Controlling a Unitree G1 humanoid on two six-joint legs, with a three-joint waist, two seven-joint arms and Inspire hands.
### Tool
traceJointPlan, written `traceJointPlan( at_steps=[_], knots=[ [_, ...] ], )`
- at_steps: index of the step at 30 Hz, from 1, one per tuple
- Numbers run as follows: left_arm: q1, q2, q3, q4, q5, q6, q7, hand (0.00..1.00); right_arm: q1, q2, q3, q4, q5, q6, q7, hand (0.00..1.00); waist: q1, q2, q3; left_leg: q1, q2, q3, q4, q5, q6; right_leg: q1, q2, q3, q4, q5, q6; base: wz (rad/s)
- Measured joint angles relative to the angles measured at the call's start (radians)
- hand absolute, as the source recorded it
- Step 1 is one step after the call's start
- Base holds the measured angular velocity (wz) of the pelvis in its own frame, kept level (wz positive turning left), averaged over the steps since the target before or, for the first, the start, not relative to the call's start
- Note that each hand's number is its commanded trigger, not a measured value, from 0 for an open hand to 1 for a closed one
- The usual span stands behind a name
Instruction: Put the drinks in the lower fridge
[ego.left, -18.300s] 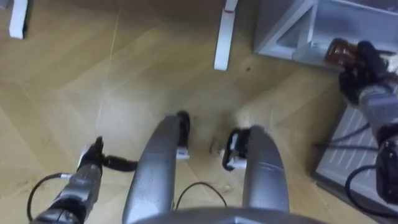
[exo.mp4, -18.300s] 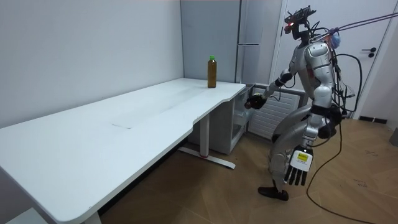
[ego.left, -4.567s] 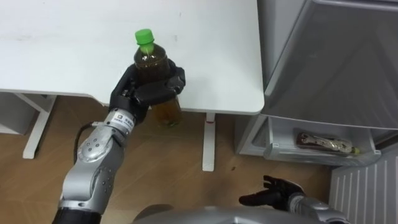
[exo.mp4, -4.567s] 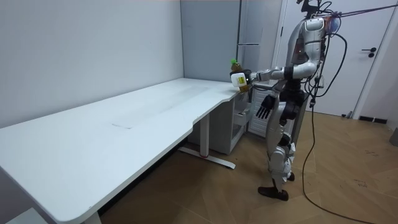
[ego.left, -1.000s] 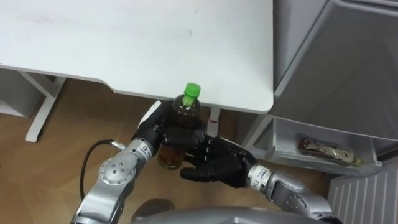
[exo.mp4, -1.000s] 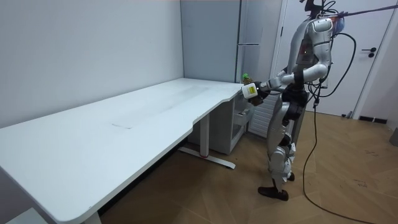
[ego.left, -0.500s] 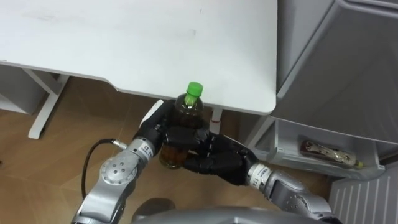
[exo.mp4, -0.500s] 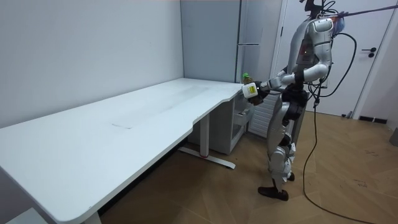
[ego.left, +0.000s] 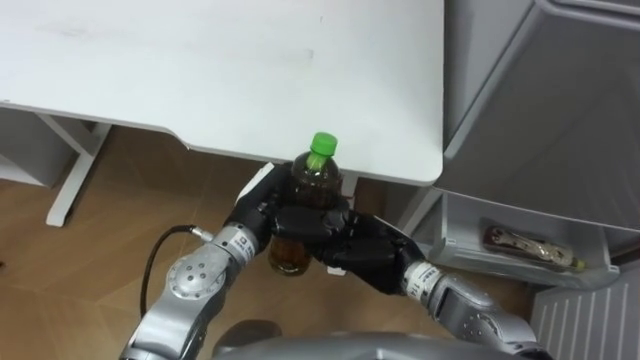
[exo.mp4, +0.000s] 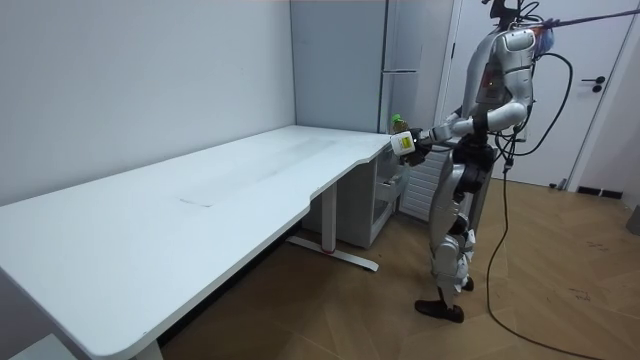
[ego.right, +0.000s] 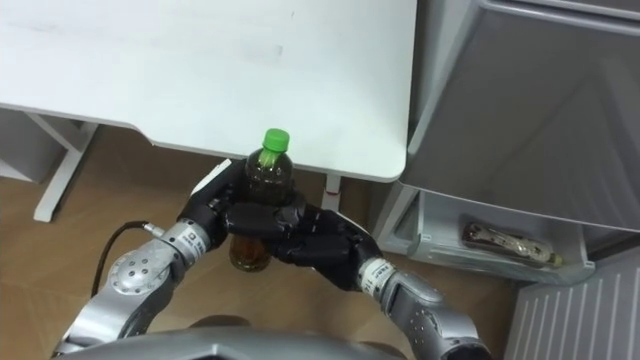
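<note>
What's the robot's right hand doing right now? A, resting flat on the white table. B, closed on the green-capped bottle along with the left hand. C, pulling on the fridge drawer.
B: the right hand curls its fingers round the bottle, which the left hand also grips, just off the table edge.

bottle mid hid by fingers | fridge cut off, top/R edge
</note>
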Motion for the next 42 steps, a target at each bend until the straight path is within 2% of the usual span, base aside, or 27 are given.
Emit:
traceJointPlan(
  at_steps=[10, 16, 18, 19, 26, 29, 42],
  knots=[
    [0.000, 0.000, 0.001, 0.000, -0.002, 0.000, 0.000, 1.00, 0.000, -0.001, 0.006, 0.000, 0.000, -0.010, -0.003, 1.00, 0.002, 0.001, -0.0010, 0.015, 0.000, 0.009, -0.016, 0.003, -0.001, 0.003, -0.002, 0.008, 0.000, 0.000, 0.000, -0.02],
    [-0.001, 0.000, 0.003, 0.000, -0.003, 0.000, -0.001, 1.00, 0.001, -0.001, 0.008, 0.000, 0.000, -0.016, -0.003, 1.00, 0.003, -0.006, 0.0036, 0.013, 0.001, 0.013, -0.017, 0.003, -0.001, 0.006, -0.001, 0.013, 0.000, 0.000, 0.000, 0.00],
    [-0.001, 0.000, 0.002, 0.000, -0.002, 0.000, -0.001, 1.00, 0.001, -0.001, 0.008, 0.001, 0.000, -0.017, -0.003, 0.09, 0.003, -0.009, 0.0063, 0.013, 0.001, 0.014, -0.017, 0.003, -0.001, 0.006, -0.001, 0.015, 0.000, 0.000, 0.000, 0.00],
    [-0.001, 0.000, 0.002, 0.000, -0.002, 0.000, -0.001, 1.00, 0.001, -0.001, 0.008, 0.001, 0.000, -0.017, -0.003, 0.00, 0.003, -0.010, 0.0065, 0.013, 0.001, 0.014, -0.017, 0.003, -0.001, 0.006, -0.002, 0.015, 0.000, 0.000, 0.000, 0.00],
    [-0.002, 0.005, 0.007, 0.000, 0.010, 0.000, 0.001, 1.00, 0.000, 0.000, 0.015, 0.001, 0.002, -0.018, 0.034, 0.00, -0.005, -0.011, 0.0070, 0.012, 0.002, 0.017, -0.017, 0.003, -0.001, 0.006, -0.001, 0.021, 0.000, 0.000, 0.000, 0.00],
    [-0.002, 0.004, -0.008, -0.001, 0.012, 0.000, -0.001, 1.00, -0.006, 0.029, 0.046, 0.002, 0.014, -0.018, 0.072, 0.00, -0.008, -0.013, 0.0072, 0.011, 0.002, 0.018, -0.017, 0.003, -0.001, 0.005, -0.001, 0.023, 0.000, 0.000, 0.000, 0.00],
    [-0.005, 0.003, -0.016, 0.000, 0.020, 0.000, 0.002, 1.00, -0.004, 0.027, 0.051, 0.002, 0.036, -0.017, 0.083, 0.00, -0.010, -0.013, 0.0081, 0.007, 0.002, 0.019, -0.016, 0.003, -0.001, 0.001, -0.002, 0.023, 0.000, 0.001, 0.000, 0.00]
  ],
)
